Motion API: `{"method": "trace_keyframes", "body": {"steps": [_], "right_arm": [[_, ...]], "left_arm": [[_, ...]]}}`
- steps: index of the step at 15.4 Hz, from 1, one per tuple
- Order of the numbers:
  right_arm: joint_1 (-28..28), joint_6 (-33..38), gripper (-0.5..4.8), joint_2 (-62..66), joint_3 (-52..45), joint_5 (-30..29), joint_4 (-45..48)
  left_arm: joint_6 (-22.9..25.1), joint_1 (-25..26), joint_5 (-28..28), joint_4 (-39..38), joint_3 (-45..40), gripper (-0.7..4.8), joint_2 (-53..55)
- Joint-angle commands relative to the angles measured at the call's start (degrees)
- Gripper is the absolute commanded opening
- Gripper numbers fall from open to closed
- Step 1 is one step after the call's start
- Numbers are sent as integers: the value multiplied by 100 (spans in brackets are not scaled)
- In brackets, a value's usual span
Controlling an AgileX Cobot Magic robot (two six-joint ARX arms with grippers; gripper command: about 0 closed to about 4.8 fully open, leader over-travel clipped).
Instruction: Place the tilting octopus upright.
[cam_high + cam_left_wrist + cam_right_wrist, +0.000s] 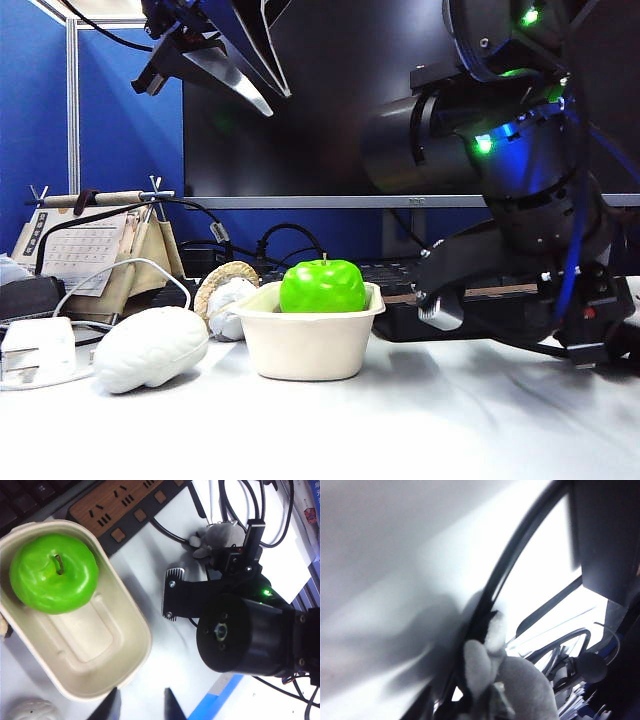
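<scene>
1. Octopus: 1, grey plush, upper centre-right of left wrist view, on the white table among black cables, right by the right arm's gripper. It fills the bottom centre of the blurry right wrist view, tentacles showing. Upright or tilted: can't tell. Not visible in ext. view.
2. Table: 1, white, across the bottom of ext. view.
3. Monitor: 1, dark screen, upper centre of ext. view.
4. Right arm: big black body w/ green lights, right half of ext. view.
5. Keyboard: 1, dark, behind the tub, centre.
6. Tub: 1, cream, centre of ext. view.
7. Brain-shaped toy: 1, white, lower left, beside the tub.
8. Apple: 1, green, inside the tub, at one end per left wrist view.
9. Right gripper: down at the octopus, upper right of left wrist view. Part open; gripping or not: can't tell, fingers hidden & right wrist view too blurred.
10. Left gripper: 2 dark fingertips at bottom centre of left wrist view, spread apart, nothing between them; held high, upper left of ext. view.
</scene>
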Motion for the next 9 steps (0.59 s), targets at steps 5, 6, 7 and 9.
{"method": "trace_keyframes", "body": {"steps": [5, 6, 7, 9], "right_arm": [[304, 249, 154, -9, 57, -203, -24], [337, 282, 154, -9, 57, -195, -74], [365, 382, 154, -9, 57, -199, -151], [365, 570, 154, -9, 57, -179, -317]], "left_arm": [[22, 4, 7, 81, 15, 121, -15], [24, 4, 9, 79, 15, 121, -15], [22, 4, 9, 79, 15, 121, -15], [24, 4, 7, 79, 15, 121, -15]]}}
